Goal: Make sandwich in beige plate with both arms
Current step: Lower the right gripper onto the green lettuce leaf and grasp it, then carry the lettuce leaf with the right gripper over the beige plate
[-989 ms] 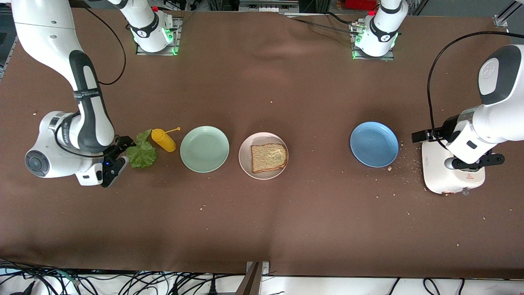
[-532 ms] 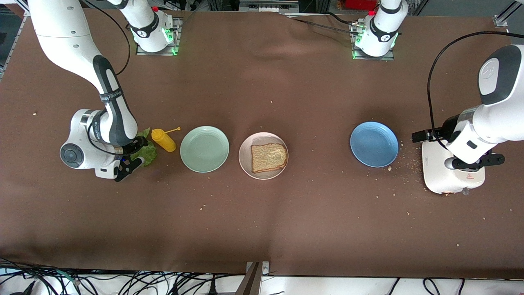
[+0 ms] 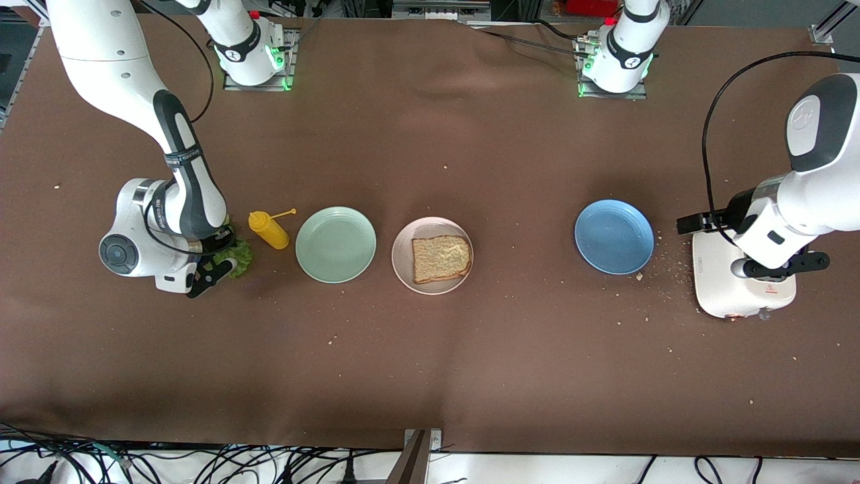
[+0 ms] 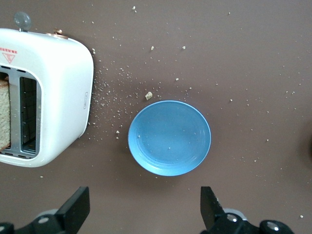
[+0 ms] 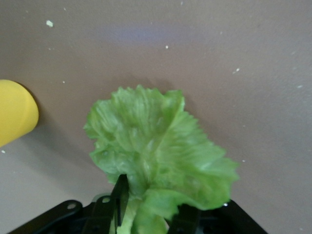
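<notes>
i'm watching the right gripper (image 3: 216, 263) closing its jaws on the ruffled green lettuce leaf (image 3: 236, 257) at the right arm's end of the brown cloth-covered surface (image 3: 430, 349). a second ago those jaws were standing wide beside the leaf; now, in the right wrist view, the leaf's stem end (image 5: 146, 204) is sitting pinched between the black fingers (image 5: 119, 200) and the rest is fanning out ahead of them. i'm reading that as the grasp being made, so the lift and carry toward the plate is what should come next.

the leaf is lying just beside the yellow plastic squeeze bottle (image 3: 269, 230), which is lying on its side, with the round mint-green plate (image 3: 335, 244) past that. the round pale beige plate (image 3: 433, 255) is sitting near the middle of the surface, holding one square slice of brown-crusted bread (image 3: 441, 258), bare on top and not yet dressed.

the left gripper (image 4: 146, 214) is hanging with jaws released over the white two-slot toaster (image 4: 44, 95), waiting; another slice (image 4: 4, 114) is showing in a slot. the round blue plate (image 4: 169, 137) is lying beside the toaster among crumbs.
</notes>
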Robot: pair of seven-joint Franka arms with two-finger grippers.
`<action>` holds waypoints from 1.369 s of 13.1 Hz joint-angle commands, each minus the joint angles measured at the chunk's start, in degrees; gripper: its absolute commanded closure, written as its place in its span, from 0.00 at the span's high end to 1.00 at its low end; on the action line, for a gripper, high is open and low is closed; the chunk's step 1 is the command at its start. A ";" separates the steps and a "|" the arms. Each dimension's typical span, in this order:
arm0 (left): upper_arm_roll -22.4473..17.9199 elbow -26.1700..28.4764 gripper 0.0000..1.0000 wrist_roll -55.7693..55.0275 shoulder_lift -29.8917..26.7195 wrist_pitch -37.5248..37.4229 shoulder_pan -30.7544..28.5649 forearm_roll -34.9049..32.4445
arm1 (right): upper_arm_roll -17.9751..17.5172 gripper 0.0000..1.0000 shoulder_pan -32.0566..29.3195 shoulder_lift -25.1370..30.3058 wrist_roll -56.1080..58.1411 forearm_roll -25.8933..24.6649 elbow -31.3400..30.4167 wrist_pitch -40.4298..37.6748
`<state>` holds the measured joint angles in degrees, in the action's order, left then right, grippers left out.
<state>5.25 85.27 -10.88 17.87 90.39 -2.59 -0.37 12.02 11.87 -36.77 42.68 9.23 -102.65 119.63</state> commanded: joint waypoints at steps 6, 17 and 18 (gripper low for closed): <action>0.12 -0.10 1.00 -0.46 0.24 0.13 0.21 -1.92 | -0.06 0.00 1.57 -0.05 -6.99 -7.64 12.90 -13.45; 0.11 -0.10 1.00 -0.46 0.24 0.13 0.21 -1.92 | 0.20 0.00 7.71 0.12 -15.68 -9.31 37.68 -34.62; 0.11 -0.10 1.00 -0.46 0.24 0.13 0.13 -1.92 | 0.20 0.00 9.29 0.12 -18.05 -9.23 39.18 -36.38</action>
<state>5.25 85.30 -10.88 18.13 90.39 -2.49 -0.37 11.96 18.42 -36.23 28.70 1.21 -67.99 87.69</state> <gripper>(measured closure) 0.000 0.868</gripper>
